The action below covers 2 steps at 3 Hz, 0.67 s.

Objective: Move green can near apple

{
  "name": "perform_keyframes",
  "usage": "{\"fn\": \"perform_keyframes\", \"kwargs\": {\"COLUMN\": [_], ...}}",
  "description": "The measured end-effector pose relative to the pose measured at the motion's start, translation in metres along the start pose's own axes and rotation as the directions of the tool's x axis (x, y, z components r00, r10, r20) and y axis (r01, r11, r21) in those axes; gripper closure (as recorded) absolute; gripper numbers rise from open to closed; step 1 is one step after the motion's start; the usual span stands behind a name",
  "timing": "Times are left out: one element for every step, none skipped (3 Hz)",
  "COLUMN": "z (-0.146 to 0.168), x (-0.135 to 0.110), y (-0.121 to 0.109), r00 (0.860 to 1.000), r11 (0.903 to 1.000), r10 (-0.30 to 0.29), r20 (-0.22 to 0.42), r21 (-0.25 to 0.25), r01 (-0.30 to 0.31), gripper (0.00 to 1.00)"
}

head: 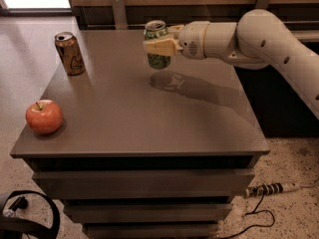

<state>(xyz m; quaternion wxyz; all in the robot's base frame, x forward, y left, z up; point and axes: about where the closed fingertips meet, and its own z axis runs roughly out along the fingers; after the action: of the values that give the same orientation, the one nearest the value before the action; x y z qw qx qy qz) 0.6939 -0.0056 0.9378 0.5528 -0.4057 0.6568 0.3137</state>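
Note:
The green can (158, 59) with a silver top hangs upright in the air above the far middle of the grey table (149, 118). My gripper (160, 46) is shut on it from the right side, its pale fingers across the can's middle. The can's shadow lies on the table just below. The red-orange apple (44, 116) sits near the table's front left corner, far to the left of and nearer than the can.
A brown-gold can (70, 53) stands upright at the table's far left. My white arm (259, 44) reaches in from the right. A wooden wall panel runs behind the table. A power strip (271, 188) and cables lie on the floor at lower right.

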Motion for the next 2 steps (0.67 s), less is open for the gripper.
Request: {"fn": "perform_keyframes", "kwargs": {"z": [0.007,0.021], "x": [0.004,0.007], "y": [0.042,0.081], "r00": [1.000,1.000], "r11": [1.0000,0.9989], "r10": [-0.001,0.025], "r20": [0.004,0.015], "r21": [-0.004,-0.040], "r01": [0.001,-0.025], "gripper": [1.00,1.00]}}
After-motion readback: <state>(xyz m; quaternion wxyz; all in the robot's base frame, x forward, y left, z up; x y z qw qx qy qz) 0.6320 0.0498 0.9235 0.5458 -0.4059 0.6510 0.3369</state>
